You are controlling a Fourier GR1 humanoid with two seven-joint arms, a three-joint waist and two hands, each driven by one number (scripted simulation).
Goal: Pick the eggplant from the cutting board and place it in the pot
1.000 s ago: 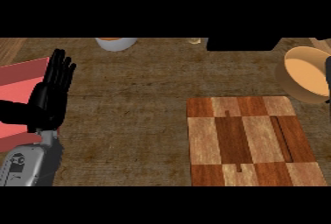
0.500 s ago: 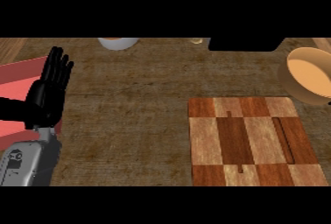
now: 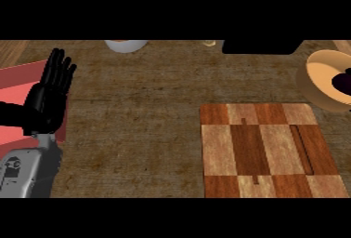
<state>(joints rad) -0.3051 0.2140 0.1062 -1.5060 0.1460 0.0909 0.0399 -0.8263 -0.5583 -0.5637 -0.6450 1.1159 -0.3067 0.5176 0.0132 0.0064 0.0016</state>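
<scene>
The wooden cutting board (image 3: 267,151) lies at the lower right with nothing on it. The tan pot (image 3: 322,81) stands at the right edge, cut off by the frame. A dark rounded shape (image 3: 341,82) shows inside it at the very edge; I cannot tell whether it is the eggplant. My left hand (image 3: 48,95) rests open at the left, fingers straight and pointing up, far from both board and pot. My right hand does not show.
A red flat object (image 3: 19,86) lies under and behind my left hand at the left edge. A white vessel (image 3: 126,45) and a black block (image 3: 260,46) stand along the counter's far edge. Brown counter top spans the middle.
A dark shape now shows inside the pot at the right edge, where the pot looked plain before. The left hand has stayed almost still.
</scene>
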